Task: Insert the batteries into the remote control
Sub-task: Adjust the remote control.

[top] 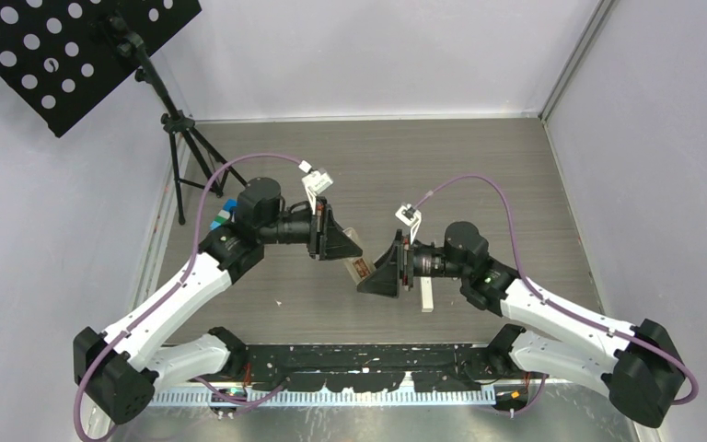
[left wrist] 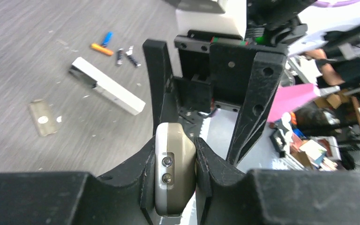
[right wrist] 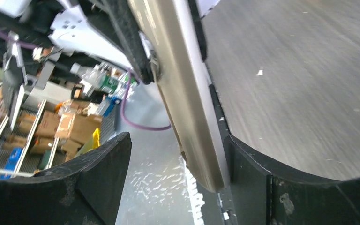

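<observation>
The remote control [left wrist: 171, 187], judged rigid, light and smooth-cased, was pinched across its thickness by the left end effector [left wrist: 174, 154]. The right end effector [right wrist: 176, 145] stood spread around its free end. The batteries [left wrist: 101, 48] lay on the worktop [left wrist: 28, 28] beyond both.

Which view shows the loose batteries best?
Left wrist: the batteries lie in plain sight, orange, blue and two dark ones, just beyond the white bar. The top and right wrist views show none that I can make out.

Smooth, satin beige plastic remote [left wrist: 173, 178]; matt grey wood-grain table [top: 479, 166].
</observation>
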Motion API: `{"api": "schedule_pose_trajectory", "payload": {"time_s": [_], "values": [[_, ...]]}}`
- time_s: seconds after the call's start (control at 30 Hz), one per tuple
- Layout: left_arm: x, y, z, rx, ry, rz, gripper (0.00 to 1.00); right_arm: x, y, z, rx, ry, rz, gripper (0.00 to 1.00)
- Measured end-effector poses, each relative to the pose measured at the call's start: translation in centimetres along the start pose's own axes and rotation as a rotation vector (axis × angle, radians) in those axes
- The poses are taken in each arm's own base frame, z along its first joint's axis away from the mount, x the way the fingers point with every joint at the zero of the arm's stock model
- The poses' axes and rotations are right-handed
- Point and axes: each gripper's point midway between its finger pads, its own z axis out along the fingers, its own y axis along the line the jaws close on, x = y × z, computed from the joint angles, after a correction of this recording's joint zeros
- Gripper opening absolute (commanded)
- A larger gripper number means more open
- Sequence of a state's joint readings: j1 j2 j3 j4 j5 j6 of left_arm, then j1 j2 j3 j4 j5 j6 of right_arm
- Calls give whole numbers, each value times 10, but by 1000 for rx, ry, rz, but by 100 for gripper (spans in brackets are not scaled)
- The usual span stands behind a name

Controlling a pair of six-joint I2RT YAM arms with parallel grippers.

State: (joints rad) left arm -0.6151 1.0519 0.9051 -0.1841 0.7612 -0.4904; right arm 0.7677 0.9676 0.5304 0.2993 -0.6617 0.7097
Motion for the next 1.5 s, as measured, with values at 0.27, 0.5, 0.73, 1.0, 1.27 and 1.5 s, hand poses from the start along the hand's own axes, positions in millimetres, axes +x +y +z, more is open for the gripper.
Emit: {"api": "schedule_pose_trajectory", "payload": {"time_s": [0.27,0.5,0.73,1.0,1.27,1.5], "values": [[-10,-34,-4,156,-9,-25,15,10,29,3,-112,42,-12,32],[-32,-39,-5,123,-105,-155,64,-9,38,7,-130,-40,44,17],[-56,-39,-10,138,-310,-323,65,-36,46,9,-150,-168,113,18],[-68,-36,-3,164,-347,-379,25,-38,46,12,-162,-172,144,19],[-65,-25,1,118,-341,-299,0,-43,50,12,-155,-169,163,83],[-45,5,-9,-82,-318,-171,0,-52,15,-11,140,-230,124,83]]}}
